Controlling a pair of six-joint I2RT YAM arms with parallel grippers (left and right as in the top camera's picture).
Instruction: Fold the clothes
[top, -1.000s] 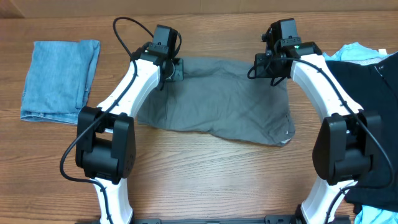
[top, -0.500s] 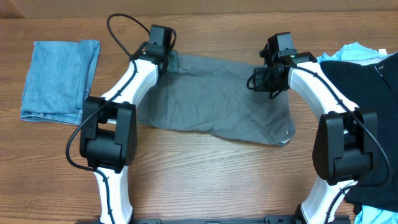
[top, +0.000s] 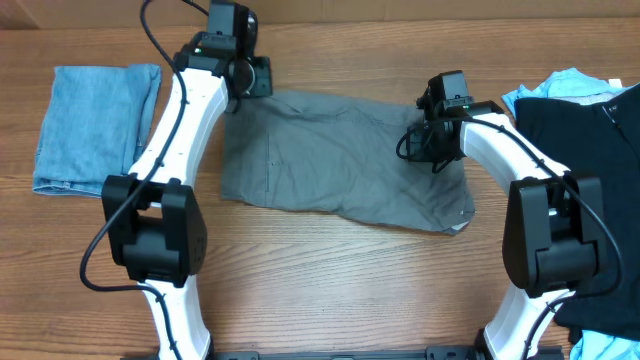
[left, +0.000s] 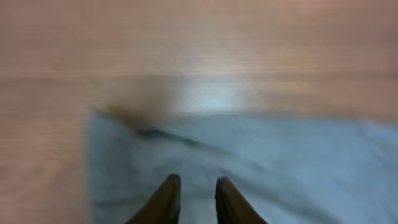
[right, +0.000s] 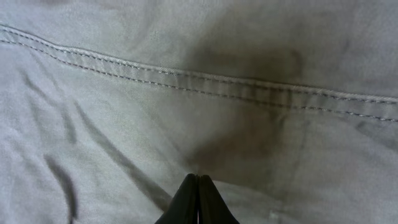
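Note:
The mid-grey wrinkled shorts (top: 330, 160) lie spread flat on the wooden table. My left gripper (top: 250, 78) is at their far left corner. In the blurred left wrist view its fingers (left: 198, 182) are slightly apart and empty over the grey fabric (left: 280, 162). My right gripper (top: 432, 150) is over the right part of the shorts. In the right wrist view its fingers (right: 198, 177) are shut, with the tips at the fabric (right: 124, 124) below a stitched seam. A black garment (top: 590, 180) and a light-blue garment (top: 560, 85) lie at the right edge.
A folded blue denim piece (top: 95, 125) lies at the far left. Bare wooden table (top: 330, 290) lies in front of the shorts, between the two arm bases. The black garment runs down the right side past the right arm base.
My left gripper has moved up and to the left, from over the shorts to their far left corner. My right gripper has moved nearer, onto the right part of the shorts.

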